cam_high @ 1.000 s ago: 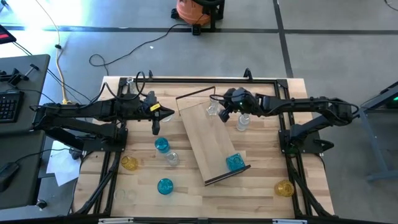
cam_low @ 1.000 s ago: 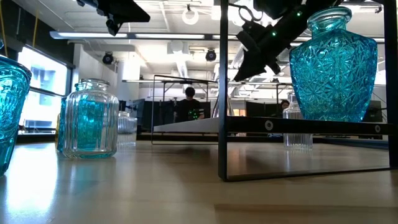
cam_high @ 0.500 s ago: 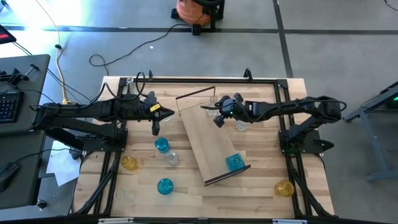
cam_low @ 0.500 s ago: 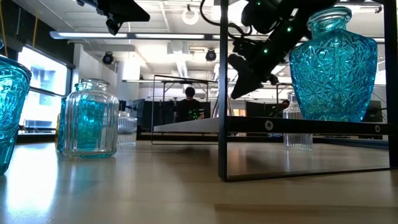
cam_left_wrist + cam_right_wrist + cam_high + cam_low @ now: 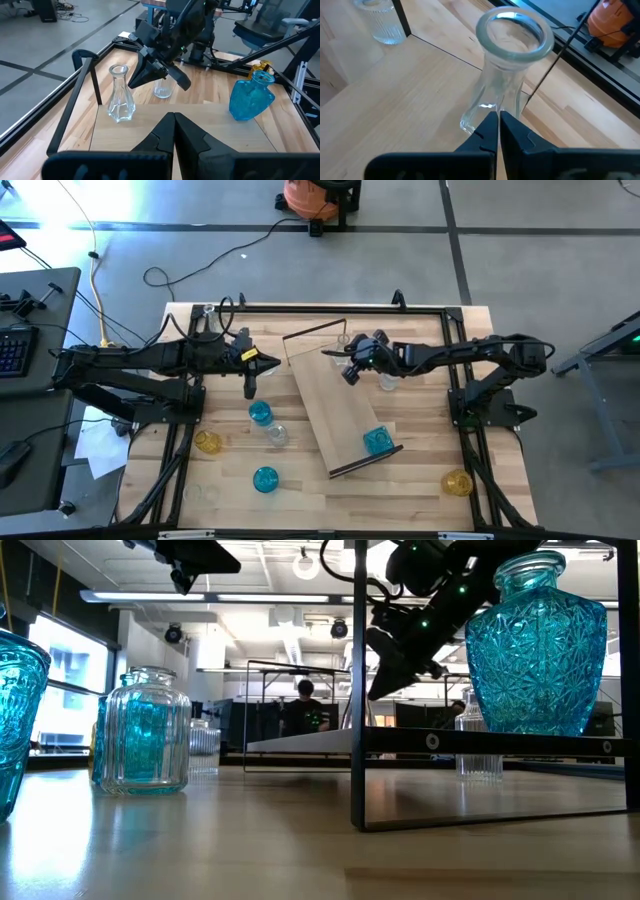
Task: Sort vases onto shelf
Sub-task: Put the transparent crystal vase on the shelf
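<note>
A cut-pattern turquoise glass vase (image 5: pixel 251 96) and a clear flared glass vase (image 5: pixel 121 100) (colourless throughout) stand on the pale striped-grain wooden shelf (image 5: pixel 200 125).

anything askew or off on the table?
The shelf lies diagonally across the table instead of square to its edges. Only a blue vase and a clear vase stand on it, both upright. Nothing looks spilled or broken.

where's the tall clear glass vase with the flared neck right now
In the high view the tall clear glass vase stands on the far end of the light-wood shelf, just left of the shut right gripper.
</note>
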Robot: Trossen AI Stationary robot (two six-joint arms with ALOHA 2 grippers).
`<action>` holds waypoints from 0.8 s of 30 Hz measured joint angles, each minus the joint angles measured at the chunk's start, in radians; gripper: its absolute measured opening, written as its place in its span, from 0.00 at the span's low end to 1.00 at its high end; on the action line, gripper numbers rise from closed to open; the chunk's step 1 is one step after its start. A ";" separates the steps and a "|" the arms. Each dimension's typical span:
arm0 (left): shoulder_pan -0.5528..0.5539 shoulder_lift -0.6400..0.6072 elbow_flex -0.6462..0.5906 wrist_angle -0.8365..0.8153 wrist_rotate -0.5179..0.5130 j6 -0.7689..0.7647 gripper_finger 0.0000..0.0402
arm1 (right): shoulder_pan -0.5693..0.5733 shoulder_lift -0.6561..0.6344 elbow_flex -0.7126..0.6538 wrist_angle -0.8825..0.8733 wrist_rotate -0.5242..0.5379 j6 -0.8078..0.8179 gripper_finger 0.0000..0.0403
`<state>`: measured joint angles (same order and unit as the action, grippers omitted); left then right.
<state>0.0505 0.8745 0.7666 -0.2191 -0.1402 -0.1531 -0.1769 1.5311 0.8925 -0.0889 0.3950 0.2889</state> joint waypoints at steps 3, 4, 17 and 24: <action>0.000 0.000 0.000 0.000 0.000 0.000 0.01 | -0.008 0.000 0.000 0.008 -0.019 -0.001 0.00; 0.000 0.000 0.000 0.000 0.000 0.000 0.01 | -0.010 0.000 0.000 0.010 -0.024 -0.001 0.00; 0.000 0.000 0.000 0.000 0.000 0.000 0.01 | -0.013 0.000 0.000 0.042 -0.077 -0.020 0.00; 0.000 0.000 0.000 0.000 0.000 -0.002 0.01 | -0.013 0.001 0.000 0.049 -0.077 -0.020 0.00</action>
<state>0.0505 0.8745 0.7666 -0.2188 -0.1402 -0.1553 -0.1902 1.5318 0.8925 -0.0402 0.3176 0.2687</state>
